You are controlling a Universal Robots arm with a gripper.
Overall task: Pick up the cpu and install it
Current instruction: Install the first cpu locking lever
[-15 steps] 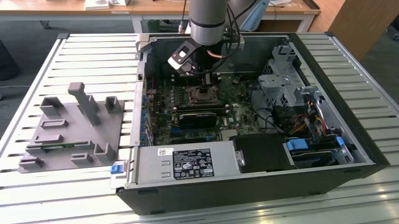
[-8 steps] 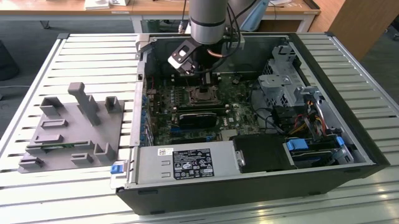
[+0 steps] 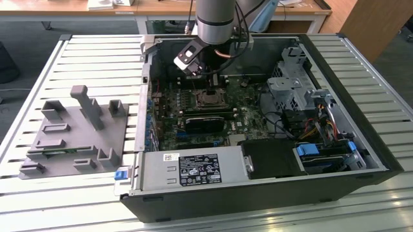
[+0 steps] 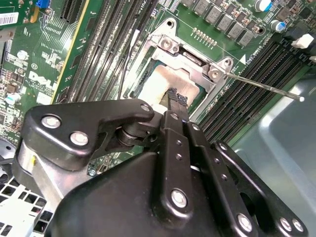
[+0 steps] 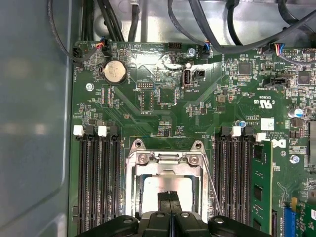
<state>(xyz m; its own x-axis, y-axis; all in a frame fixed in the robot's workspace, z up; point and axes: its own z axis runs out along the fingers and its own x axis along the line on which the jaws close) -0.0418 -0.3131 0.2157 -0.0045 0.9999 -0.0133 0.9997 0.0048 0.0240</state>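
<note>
Cpu (image 5: 157, 185) flat inside socket frame (image 5: 132, 173), apparently seated; gripper (image 5: 170, 196) over it, fingers (image 5: 164, 202) pressed together, likely for nudging.

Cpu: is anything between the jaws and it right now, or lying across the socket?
Nothing visible. The gripper, jaws shut, hangs directly over the cpu, which lies inside the socket frame. The socket lever runs off to one side, clear of both. Whether the jaws touch the cpu cannot be told.

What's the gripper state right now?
Gripper: shut, holding nothing. Its tips are over the cpu, which lies in the socket; whether they touch it cannot be told.
</note>
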